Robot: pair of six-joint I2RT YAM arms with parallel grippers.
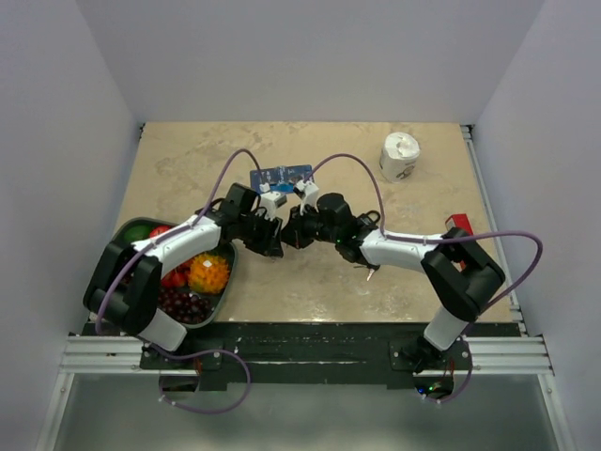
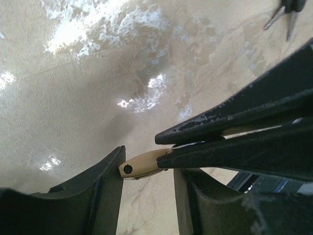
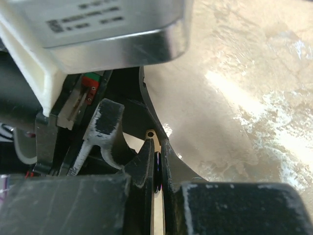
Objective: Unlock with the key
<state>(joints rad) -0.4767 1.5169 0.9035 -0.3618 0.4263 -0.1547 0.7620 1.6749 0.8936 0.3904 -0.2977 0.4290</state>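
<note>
My two grippers meet tip to tip over the middle of the table, the left gripper [image 1: 270, 239] facing the right gripper [image 1: 290, 235]. The right gripper [image 3: 156, 142] is shut on a thin cream tab [image 3: 151, 133] with a round hole at its end, and a black round piece is pinched beside it. In the left wrist view that cream tab [image 2: 139, 166] lies in the gap of my left gripper [image 2: 147, 161], whose jaws stand apart; its holed end touches one finger. The key [image 2: 281, 14], silver blades with dark heads, shows at the top right edge; whether it joins the tab is hidden.
A metal tray [image 1: 232, 268] of coloured fruit stands at the near left under the left arm. A blue card [image 1: 282, 176] lies behind the grippers. A white roll [image 1: 399, 155] stands at the far right, and a red object [image 1: 458, 223] lies at the right edge.
</note>
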